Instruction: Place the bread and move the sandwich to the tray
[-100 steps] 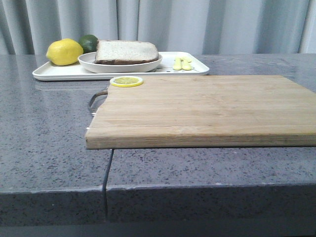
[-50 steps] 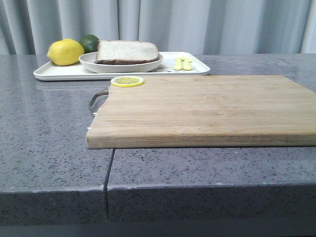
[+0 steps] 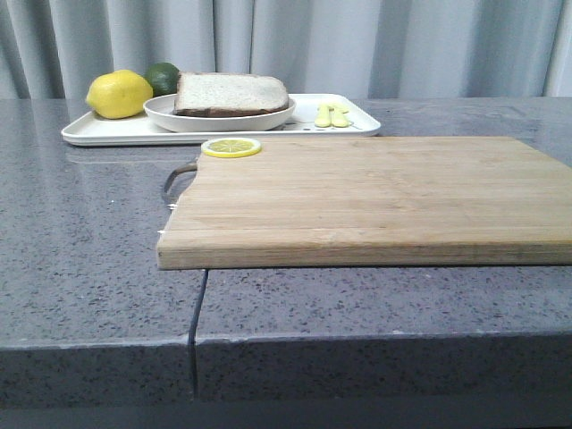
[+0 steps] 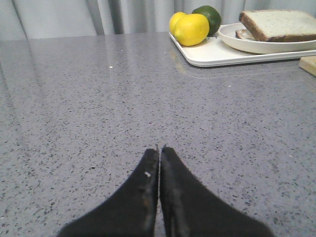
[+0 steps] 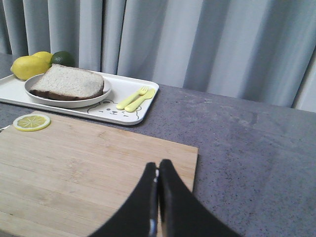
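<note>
A thick slice of pale bread (image 3: 231, 92) with a dark crust tops the sandwich on a round white plate (image 3: 219, 120). The plate stands on the white tray (image 3: 107, 132) at the back left. In the left wrist view a lower slice (image 4: 242, 34) peeks out under the bread (image 4: 279, 23). My left gripper (image 4: 159, 148) is shut and empty, low over the bare grey counter, well short of the tray (image 4: 212, 54). My right gripper (image 5: 158, 164) is shut and empty above the right end of the wooden cutting board (image 5: 89, 168). Neither gripper shows in the front view.
A lemon (image 3: 119, 94) and a lime (image 3: 163, 76) sit at the tray's left end, with a yellow fork and spoon (image 3: 331, 114) at its right end. A lemon slice (image 3: 231, 147) lies on the far left corner of the cutting board (image 3: 357, 197). Grey curtains hang behind.
</note>
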